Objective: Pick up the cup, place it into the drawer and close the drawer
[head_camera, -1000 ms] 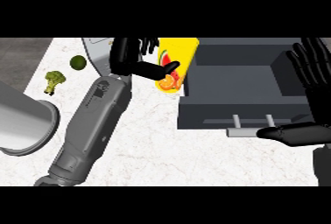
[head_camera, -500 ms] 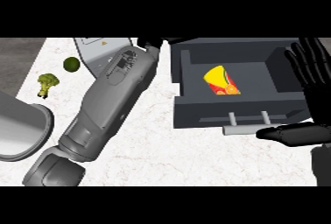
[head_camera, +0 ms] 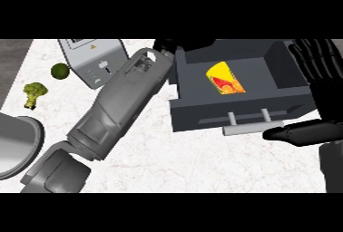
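The cup (head_camera: 225, 78), yellow with an orange and red pattern, lies on its side inside the open dark grey drawer (head_camera: 201, 115). Nothing holds it. My left forearm runs from the lower left up to the drawer's back left corner, where my left hand (head_camera: 179, 45) is mostly cut off by the view's top edge. At the right edge my right hand (head_camera: 319, 68) stays open with its fingers pointing up beside the drawer's right wall. Its thumb reaches left, just below the drawer's front, close to the handle (head_camera: 247, 128).
A grey appliance (head_camera: 94, 59) stands at the back left. A green lime (head_camera: 60, 70) and a piece of broccoli (head_camera: 33, 93) lie left of it. A large metal pot (head_camera: 13, 145) sits at the left edge. White marble counter (head_camera: 201, 163) spreads in front of the drawer.
My left hand carried the cup from the drawer's left side over the drawer and let go of it; the cup now lies inside. The right hand has barely moved.
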Controlling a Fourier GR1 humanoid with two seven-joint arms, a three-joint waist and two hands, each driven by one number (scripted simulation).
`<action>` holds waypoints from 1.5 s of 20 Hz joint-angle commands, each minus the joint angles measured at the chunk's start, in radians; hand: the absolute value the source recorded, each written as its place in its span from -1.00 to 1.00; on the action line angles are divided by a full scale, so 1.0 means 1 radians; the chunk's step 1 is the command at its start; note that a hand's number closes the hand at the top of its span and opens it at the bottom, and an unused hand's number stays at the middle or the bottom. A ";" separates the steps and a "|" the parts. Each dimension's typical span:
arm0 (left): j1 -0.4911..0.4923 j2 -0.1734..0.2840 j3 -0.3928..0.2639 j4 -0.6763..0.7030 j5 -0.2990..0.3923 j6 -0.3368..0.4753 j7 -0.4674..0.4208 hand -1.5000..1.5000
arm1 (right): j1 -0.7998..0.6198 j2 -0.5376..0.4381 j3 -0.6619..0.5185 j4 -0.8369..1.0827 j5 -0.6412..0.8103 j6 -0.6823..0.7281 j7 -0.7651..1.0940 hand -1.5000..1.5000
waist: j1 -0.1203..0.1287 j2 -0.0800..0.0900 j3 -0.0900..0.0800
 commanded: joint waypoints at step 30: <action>0.081 0.000 -0.072 -0.032 0.377 0.008 -0.260 -1.00 | 0.001 -0.175 0.345 -0.047 0.120 0.376 0.138 -1.00 | 0.019 -0.015 -0.002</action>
